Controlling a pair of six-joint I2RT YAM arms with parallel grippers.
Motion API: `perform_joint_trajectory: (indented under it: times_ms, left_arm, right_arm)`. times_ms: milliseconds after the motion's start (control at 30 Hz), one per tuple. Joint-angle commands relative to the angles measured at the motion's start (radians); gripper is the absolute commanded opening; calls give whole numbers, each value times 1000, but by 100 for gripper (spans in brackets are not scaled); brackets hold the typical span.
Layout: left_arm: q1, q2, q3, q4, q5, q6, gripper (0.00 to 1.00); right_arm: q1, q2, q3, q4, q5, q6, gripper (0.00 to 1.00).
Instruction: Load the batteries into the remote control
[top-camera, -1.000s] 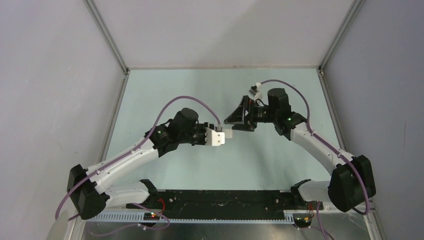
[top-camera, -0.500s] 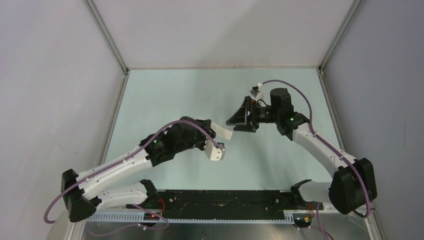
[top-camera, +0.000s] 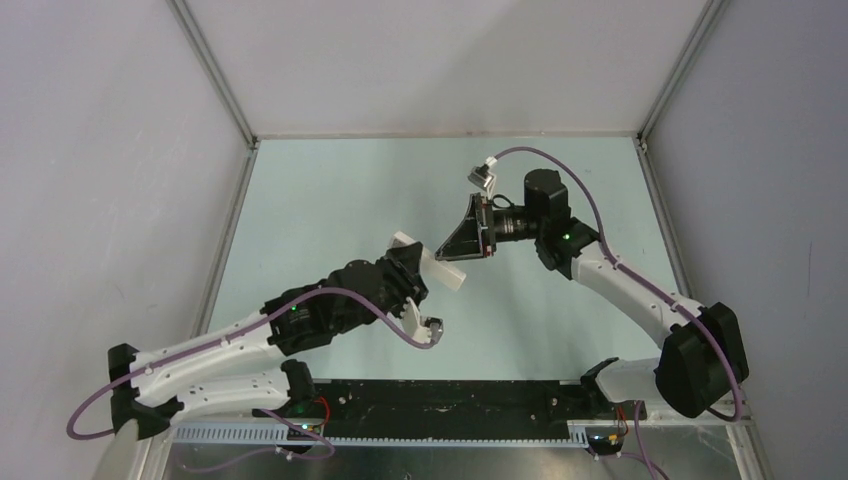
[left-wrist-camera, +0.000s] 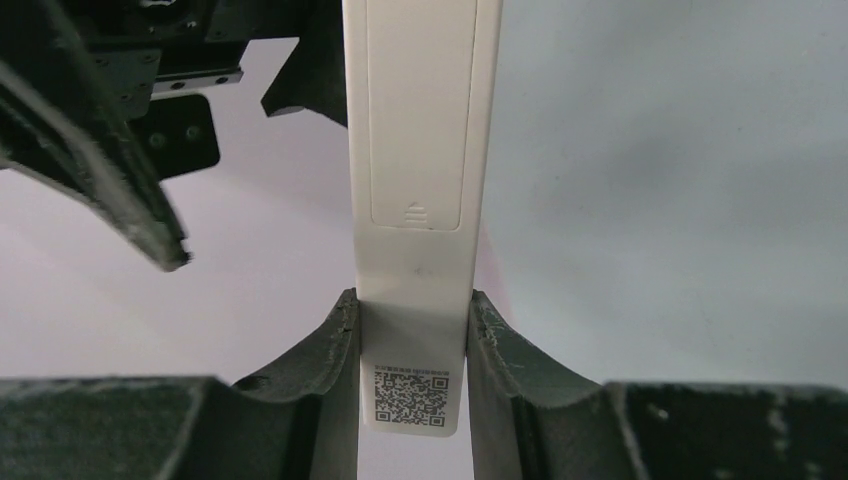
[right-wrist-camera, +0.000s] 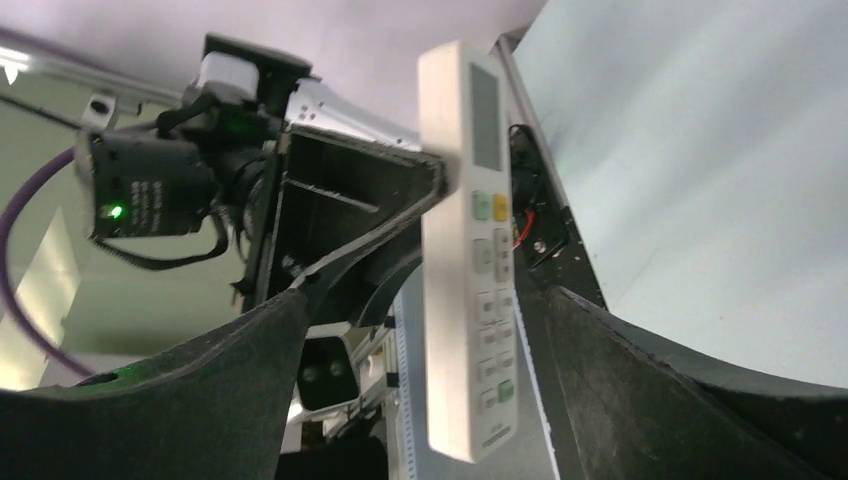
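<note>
Holding remote control above the counter
Clamped at QR-code end in left tool, flanked by released, wide-spread right tool.

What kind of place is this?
Probably a robot lab test booth: a left arm and right arm bolted at a table's near edge, with plain grey walls and metal frame posts boxing it in.

The remote control is running off the top edge of the left wrist view, far end cut away. From above, the left gripper is covering only a small part of it. In the right wrist view, the markings on its buttons are proving too small to read.
</note>
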Motion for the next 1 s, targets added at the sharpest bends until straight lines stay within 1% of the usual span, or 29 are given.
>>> perform_joint_trajectory:
  times_ms: [0,67,133,367,433,567,633,833,967]
  left_arm:
    - [-33,-50,-5,72,-122,121,0]
    - [-46,-64,-12,78,-158,165,0]
    - [-54,-75,-18,81,-176,189,0]
    - [-69,-91,-29,104,-202,252,0]
    - [-69,-88,-31,110,-206,270,0]
    - [-71,-89,-48,128,-206,302,0]
    - [-72,-90,-57,140,-207,312,0]
    - [-74,-98,-74,183,-221,342,0]
    - [-77,-102,-79,204,-227,358,0]
  right_arm:
    - [18,8,45,149,-98,79,91]
    - [28,17,45,214,-119,129,90]
    - [36,30,45,237,-128,150,89]
    - [48,78,48,254,-150,157,89]
    - [54,96,60,248,-153,162,87]
    - [71,123,66,306,-172,229,80]
    - [77,135,66,361,-184,290,73]
    - [88,165,65,573,-216,491,60]
    - [97,180,65,641,-221,555,53]
